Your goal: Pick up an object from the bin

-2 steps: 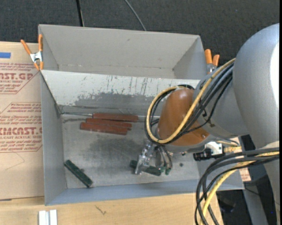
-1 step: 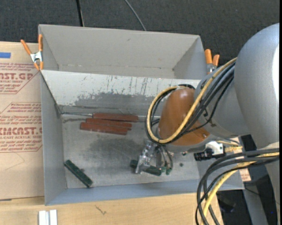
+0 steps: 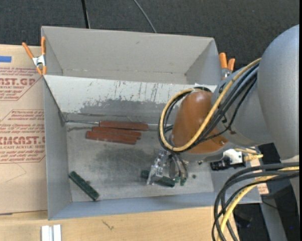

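Metal gripper (image 3: 166, 170), low at the floor's front right: outline merges with what lies under it.
Small dark green object (image 3: 163, 182), beneath the gripper: partly covered; kind and shape too small to tell; contact undeterminable.
Grey metal bin (image 3: 55, 134): right wall and right floor hidden behind the orange-brown wrist cover (image 3: 193, 119) and looped yellow cables (image 3: 162, 122).
Pale grey arm body (image 3: 281, 94): cut off at right.
Reddish-brown wooden strips (image 3: 115, 133), back floor: count in the stack unclear.
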You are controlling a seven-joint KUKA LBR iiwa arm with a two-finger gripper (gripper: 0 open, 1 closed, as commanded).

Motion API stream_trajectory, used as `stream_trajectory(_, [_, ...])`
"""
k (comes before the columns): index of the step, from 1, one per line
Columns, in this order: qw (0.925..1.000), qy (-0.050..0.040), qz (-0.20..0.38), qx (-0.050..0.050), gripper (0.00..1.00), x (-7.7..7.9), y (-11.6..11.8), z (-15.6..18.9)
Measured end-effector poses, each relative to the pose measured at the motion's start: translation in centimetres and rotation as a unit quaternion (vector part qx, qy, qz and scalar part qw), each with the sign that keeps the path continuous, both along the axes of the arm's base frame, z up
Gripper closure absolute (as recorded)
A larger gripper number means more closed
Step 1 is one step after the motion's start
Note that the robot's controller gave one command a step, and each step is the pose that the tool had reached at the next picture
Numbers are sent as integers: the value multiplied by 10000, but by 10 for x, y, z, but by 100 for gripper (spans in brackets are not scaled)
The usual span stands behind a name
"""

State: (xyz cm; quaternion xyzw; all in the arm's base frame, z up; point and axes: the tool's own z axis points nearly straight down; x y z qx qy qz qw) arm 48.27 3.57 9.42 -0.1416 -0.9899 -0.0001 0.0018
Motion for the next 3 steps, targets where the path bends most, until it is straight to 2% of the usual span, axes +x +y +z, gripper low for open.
stream_trajectory(2, [10000, -20, 1, 0, 100, 1, 0, 24])
stream_trajectory(3, [10000, 8, 0, -2, 100, 0, 0, 33])
